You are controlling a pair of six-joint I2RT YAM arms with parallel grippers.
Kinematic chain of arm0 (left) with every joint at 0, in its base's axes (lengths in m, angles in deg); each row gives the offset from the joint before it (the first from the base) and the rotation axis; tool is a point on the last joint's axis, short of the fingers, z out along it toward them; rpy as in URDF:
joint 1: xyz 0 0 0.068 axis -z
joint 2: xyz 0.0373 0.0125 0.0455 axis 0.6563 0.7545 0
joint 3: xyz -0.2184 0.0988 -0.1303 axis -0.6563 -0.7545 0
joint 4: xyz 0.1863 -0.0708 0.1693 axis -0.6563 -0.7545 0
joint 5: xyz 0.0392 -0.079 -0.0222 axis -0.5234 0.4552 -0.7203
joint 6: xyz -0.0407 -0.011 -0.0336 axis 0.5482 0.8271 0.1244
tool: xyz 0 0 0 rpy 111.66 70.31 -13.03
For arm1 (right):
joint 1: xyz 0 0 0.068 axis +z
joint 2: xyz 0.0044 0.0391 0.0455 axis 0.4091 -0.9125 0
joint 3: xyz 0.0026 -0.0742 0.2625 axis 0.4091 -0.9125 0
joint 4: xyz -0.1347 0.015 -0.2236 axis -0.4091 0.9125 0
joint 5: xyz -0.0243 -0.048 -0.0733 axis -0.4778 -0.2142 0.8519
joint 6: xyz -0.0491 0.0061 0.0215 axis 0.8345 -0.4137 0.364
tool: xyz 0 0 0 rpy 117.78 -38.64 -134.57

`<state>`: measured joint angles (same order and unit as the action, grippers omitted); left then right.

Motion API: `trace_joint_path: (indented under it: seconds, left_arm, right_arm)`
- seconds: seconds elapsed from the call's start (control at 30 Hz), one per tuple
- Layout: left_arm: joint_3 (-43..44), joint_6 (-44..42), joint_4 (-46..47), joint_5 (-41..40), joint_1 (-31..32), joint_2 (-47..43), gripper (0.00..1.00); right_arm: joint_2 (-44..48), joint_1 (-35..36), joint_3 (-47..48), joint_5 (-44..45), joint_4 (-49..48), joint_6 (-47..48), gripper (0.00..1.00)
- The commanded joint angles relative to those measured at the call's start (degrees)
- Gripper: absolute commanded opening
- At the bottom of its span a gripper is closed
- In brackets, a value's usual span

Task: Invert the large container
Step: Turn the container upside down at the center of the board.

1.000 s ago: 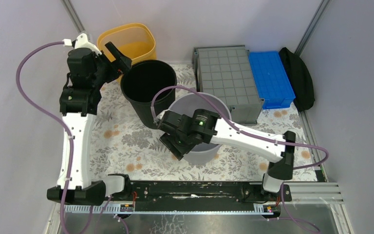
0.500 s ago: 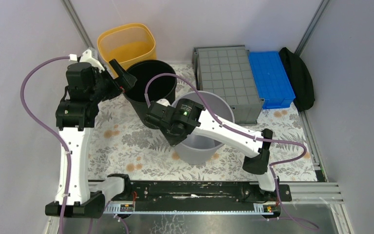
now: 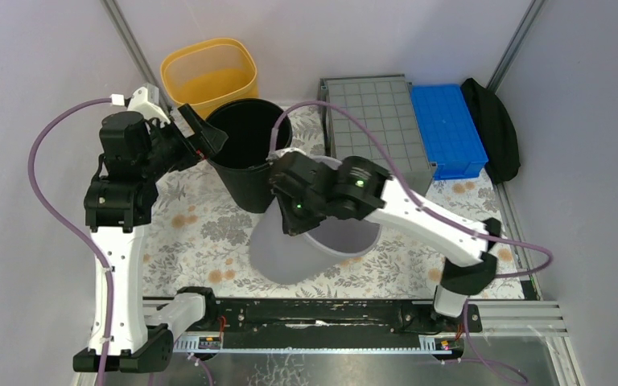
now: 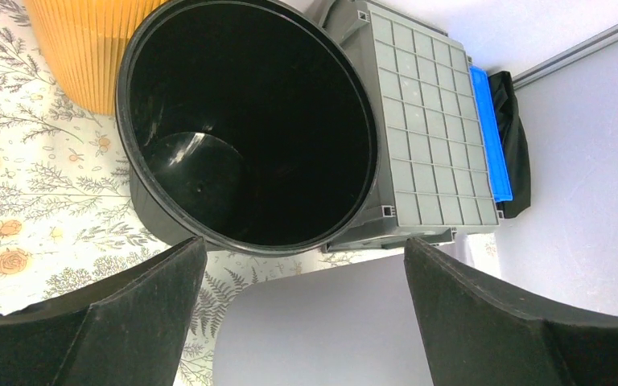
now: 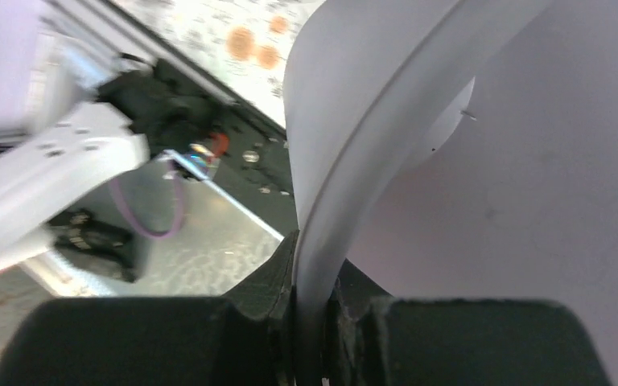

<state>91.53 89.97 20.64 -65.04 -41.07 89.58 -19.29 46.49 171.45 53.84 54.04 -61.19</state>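
Floral-cloth worktop (image 3: pixel 201 233) is seen between pale walls. Crate (image 3: pixel 374 129) is set at the back right, gridded underside facing up, with blue tray (image 3: pixel 449 129) right against its right side. Right claw (image 5: pixel 315 310) is clenched on the rim of grey bucket (image 3: pixel 286 251), the rim pinched between its fingers. Bucket is tipped, base toward near-left. Left claw (image 3: pixel 206 133) is spread wide with nothing held, at the left rim of upright black bin (image 3: pixel 245 137). Yellow tub (image 3: pixel 209 72) is seen behind bin.
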Motion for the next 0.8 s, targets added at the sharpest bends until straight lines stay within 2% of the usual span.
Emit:
trace_joint_path:
  seconds: [0.0, 0.2, 0.33, 0.5, 0.77]
  left_arm:
    - [0.1, -0.5, -0.4, 1.1, -0.4, -2.0, 1.0]
    - [-0.6, 0.5, 0.0, 0.6, -0.4, -2.8, 1.0]
    - [2.5, 0.3, -1.2, -0.1, -0.5, -1.8, 1.0]
    - [6.6, 1.1, -2.6, 0.7, -0.4, -0.4, 1.0]
    - [6.5, 4.4, -1.6, 3.4, -0.4, -1.0, 1.0]
  right_arm:
    - [11.9, -1.2, -5.5, -2.4, -13.5, -4.0, 0.0]
    - [27.9, -4.0, -25.9, -6.0, -34.2, -9.5, 0.0]
    - [38.6, -6.9, -39.9, -9.9, -48.4, -13.2, 0.0]
    - [44.2, -9.2, -49.0, -13.2, -58.8, -16.4, 0.0]
    - [48.5, -13.6, -59.9, -19.3, -72.9, -24.7, 0.0]
